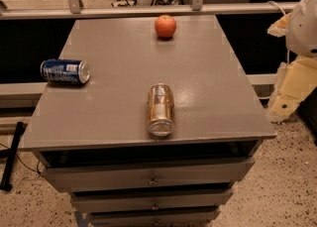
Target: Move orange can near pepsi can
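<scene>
The orange can (160, 109) lies on its side near the front middle of the grey table top (119, 97), its silver end facing the front edge. The pepsi can (65, 71), dark blue with white markings, lies on its side at the table's left edge. The two cans are well apart. My gripper (288, 94), a cream-coloured part below the white arm, hangs off the table's right side, level with the orange can and far from it. It holds nothing that I can see.
A red-orange apple (165, 26) sits at the back middle of the table. Drawers (148, 176) run below the top. A metal rail (148, 9) runs behind the table. A black pole (12, 156) leans on the floor at left.
</scene>
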